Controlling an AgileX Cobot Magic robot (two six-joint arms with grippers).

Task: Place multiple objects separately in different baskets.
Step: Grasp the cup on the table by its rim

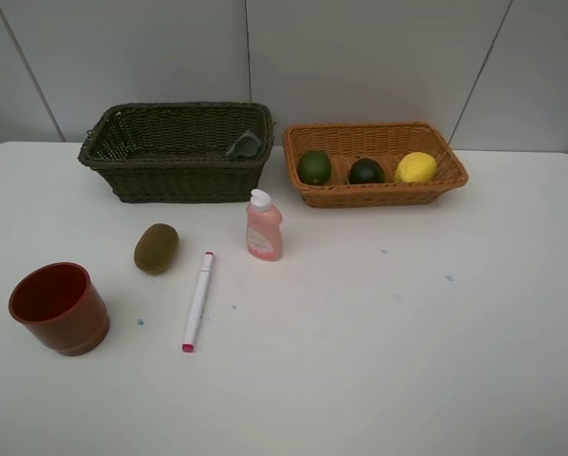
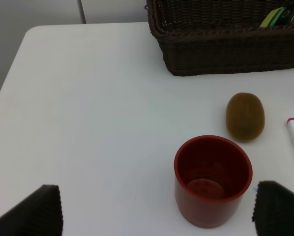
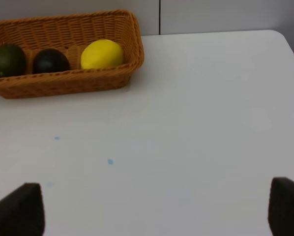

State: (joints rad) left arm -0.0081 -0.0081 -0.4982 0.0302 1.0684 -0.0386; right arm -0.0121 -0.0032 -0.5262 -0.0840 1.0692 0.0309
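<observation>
On the tabletop (image 1: 407, 332), a grey-green bottle (image 1: 245, 145) was held in the dark basket (image 1: 175, 180). Two green fruits (image 1: 314, 167) and a lemon (image 1: 416, 167) were held in the tan basket (image 1: 379, 195). Nearer, the red cup (image 1: 59, 308), pink bottle (image 1: 264, 228), kiwi (image 1: 156, 247) and marker (image 1: 198, 300) were set apart. The left gripper (image 2: 159, 209) and right gripper (image 3: 157, 209) were spread wide — nothing gripped.

On table (image 1: 407, 361): kiwi (image 1: 156, 248), marker (image 1: 198, 301), pink bottle (image 1: 264, 226), red cup (image 1: 59, 309); lemon (image 1: 415, 167) (w/ two green fruits (image 1: 313, 167)) in tan basket (image 1: 374, 197).
</observation>
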